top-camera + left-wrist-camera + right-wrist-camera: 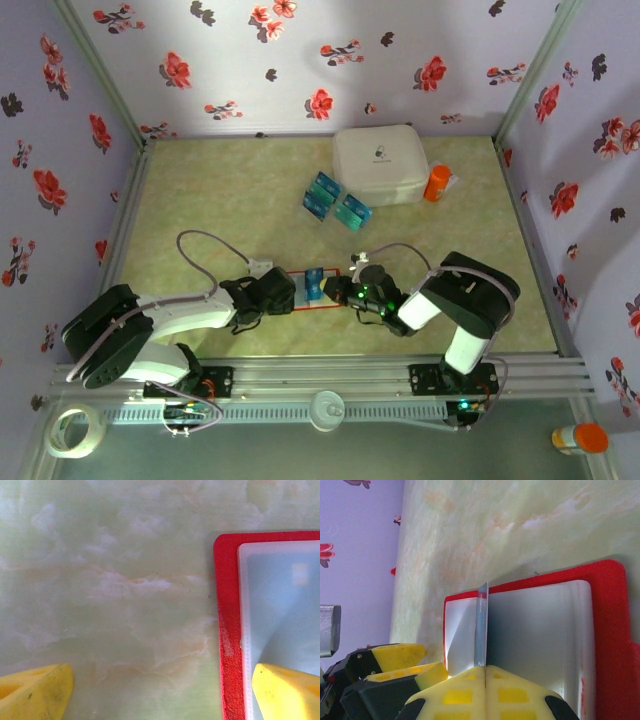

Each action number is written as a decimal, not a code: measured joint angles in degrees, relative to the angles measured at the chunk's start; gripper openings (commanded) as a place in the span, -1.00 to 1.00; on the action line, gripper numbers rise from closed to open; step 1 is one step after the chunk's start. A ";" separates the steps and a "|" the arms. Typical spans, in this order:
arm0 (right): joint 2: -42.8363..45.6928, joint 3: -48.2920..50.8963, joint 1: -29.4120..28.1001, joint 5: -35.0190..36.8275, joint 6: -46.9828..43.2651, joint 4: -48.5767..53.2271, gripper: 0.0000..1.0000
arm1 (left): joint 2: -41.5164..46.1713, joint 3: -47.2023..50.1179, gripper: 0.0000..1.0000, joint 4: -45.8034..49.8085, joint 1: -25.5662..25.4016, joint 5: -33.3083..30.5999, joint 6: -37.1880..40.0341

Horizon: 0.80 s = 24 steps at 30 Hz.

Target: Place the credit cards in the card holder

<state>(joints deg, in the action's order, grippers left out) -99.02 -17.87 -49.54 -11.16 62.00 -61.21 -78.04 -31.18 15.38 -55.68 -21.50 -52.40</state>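
Right pincer (485, 672) clamps 1 credit card (481, 625) by its edge, judged light, stiff and slippery, upright over the open card holder (612, 630) at the centre of the desk (200, 200); left pincer (160, 690) gapes astride the holder's 9 o'clock edge; remaining cards (337, 202) lie at 12 o'clock.

The table (200, 200) is taken in from above and behind the arm bases by the top external camera, and the card holder (327, 298) is seen small, just below the picture's middle. From the left wrist, the card holder (227, 630) is looked at straight down and very close. From the right wrist, the card holder (610, 645) is viewed closely at a low slant, with the flowered wall (360, 555) beyond it. The card holder is shared by all three views.
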 measured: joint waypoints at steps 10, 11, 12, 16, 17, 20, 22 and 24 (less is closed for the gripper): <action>0.00 1.09 -1.53 2.03 0.13 -0.72 -1.00 | 0.00 0.00 0.86 0.00 0.00 0.00 0.00; 0.00 1.16 -1.68 2.25 0.15 -0.70 -1.00 | 0.00 0.00 0.86 0.00 0.00 0.00 0.00; 0.00 1.22 -1.84 2.58 0.17 -0.72 -1.00 | 0.00 0.00 0.86 -0.02 0.00 0.00 0.00; 0.02 1.70 -2.45 3.82 0.20 -1.18 -1.00 | 0.00 0.00 0.86 -0.04 0.00 0.00 0.00; 0.02 1.77 -2.60 4.13 0.20 -1.27 -1.00 | -0.02 0.00 0.86 -0.07 0.00 0.00 0.00; 0.24 1.90 -2.97 5.01 0.20 -1.22 -1.00 | -0.02 0.00 0.86 -0.09 0.00 0.00 0.00; 0.59 2.10 -3.21 5.44 0.20 -0.96 -1.00 | -0.02 0.00 0.86 -0.09 0.00 0.00 0.00; 0.94 2.19 -3.37 5.77 0.20 -0.55 -1.00 | -0.02 0.00 0.86 -0.09 0.00 0.00 0.00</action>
<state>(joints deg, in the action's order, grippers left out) -98.08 -15.68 -52.90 -5.39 62.19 -61.76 -78.06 -31.18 15.29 -55.68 -21.50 -52.40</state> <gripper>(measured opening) 0.057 0.932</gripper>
